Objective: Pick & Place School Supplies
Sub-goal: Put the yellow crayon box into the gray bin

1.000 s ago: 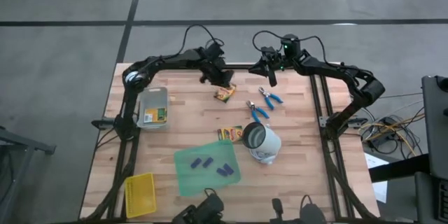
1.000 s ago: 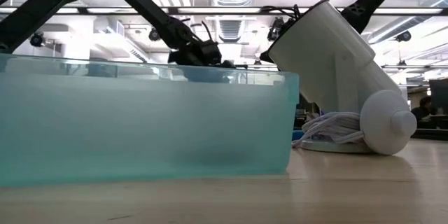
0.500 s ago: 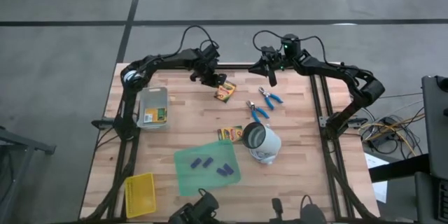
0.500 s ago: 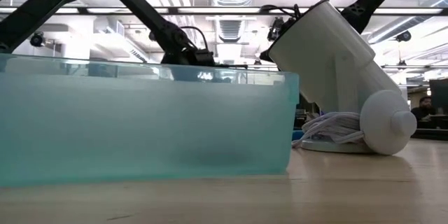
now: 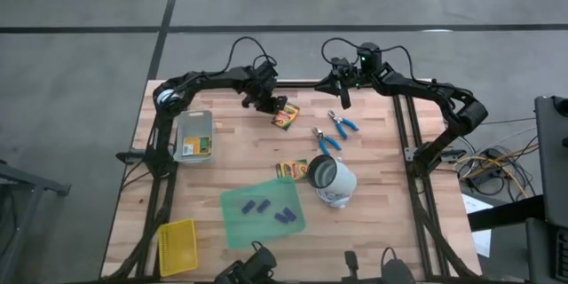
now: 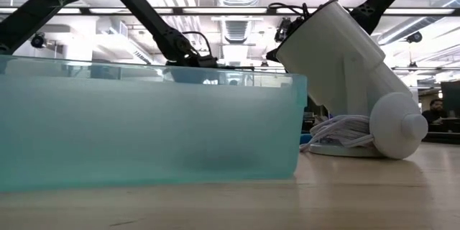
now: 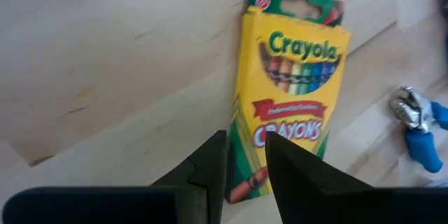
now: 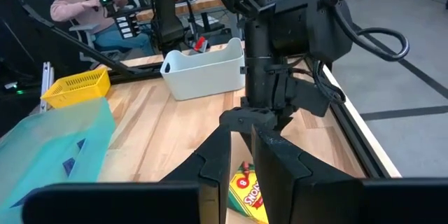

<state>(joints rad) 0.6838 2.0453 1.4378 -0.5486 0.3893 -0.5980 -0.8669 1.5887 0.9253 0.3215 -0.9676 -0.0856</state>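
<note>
In the high view a yellow-and-green crayon box [image 5: 285, 116] lies flat near the table's far edge. My left gripper [image 5: 270, 101] hovers just to its left. In the left wrist view the gripper [image 7: 245, 140] is open by a narrow gap over one end of the box [image 7: 294, 91]. My right gripper [image 5: 343, 99] waits near the far edge, fingers slightly open. Two blue-handled tools [image 5: 342, 123] [image 5: 326, 141] lie right of the box. A second crayon box [image 5: 291, 169] lies mid-table. Purple-blue pieces [image 5: 257, 206] [image 5: 285, 216] rest in the green bin [image 5: 238, 227].
A pale bin [image 5: 194, 121] at the left edge holds another crayon box [image 5: 202, 146]. A white tipped-over cup-like object [image 5: 335, 182] lies beside the mid-table box. A yellow mesh basket [image 5: 177, 247] sits at the near left corner. A person [image 8: 84, 3] sits beyond the table.
My left gripper has moved a short way down toward the crayon box. The box has stayed where it was. My right arm has kept still.
</note>
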